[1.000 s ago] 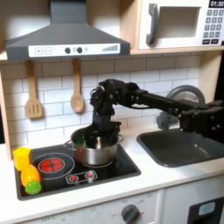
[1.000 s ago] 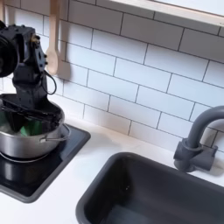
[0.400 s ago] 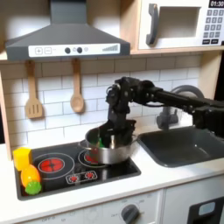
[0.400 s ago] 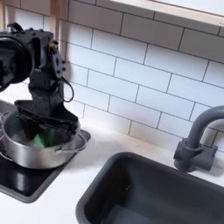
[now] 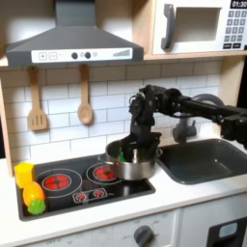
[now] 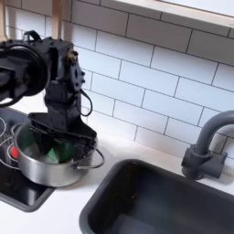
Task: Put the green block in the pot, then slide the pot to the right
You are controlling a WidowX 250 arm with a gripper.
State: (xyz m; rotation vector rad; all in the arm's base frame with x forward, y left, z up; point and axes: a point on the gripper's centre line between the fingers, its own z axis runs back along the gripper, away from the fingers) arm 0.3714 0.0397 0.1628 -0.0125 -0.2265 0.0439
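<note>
Left to right, first exterior view. Yellow block (image 5: 23,174) at the far left edge of the counter, with the green-and-orange toy vegetable (image 5: 35,198) just in front of it, both on the black stovetop's left edge. On the tile wall above hang a wooden spatula (image 5: 37,101) and a wooden spoon (image 5: 85,96), under the grey range hood (image 5: 72,43).

The pot (image 5: 135,164) — shiny silver, low-walled — sits at the right end of the stovetop, close to the sink (image 5: 203,159). In the second exterior view the pot (image 6: 53,164) overhangs the stovetop's right edge, with one thin side handle pointing toward the sink (image 6: 155,196).

The green block (image 6: 59,153) lies inside the pot, on the side toward the second exterior view's right; in the first exterior view only a sliver of green (image 5: 122,152) shows above the rim.

The black gripper (image 6: 57,137) reaches down into the pot from above, the arm stretching in from the first exterior view's right. Fingers look spread apart, tips down against the inner walls near the rim — nothing held between them. In the first exterior view the gripper (image 5: 137,147) merges with the pot's dark opening and the fingers cannot be told apart.

Further right: grey faucet (image 6: 208,146) behind the sink, microwave (image 5: 198,27) up top.
</note>
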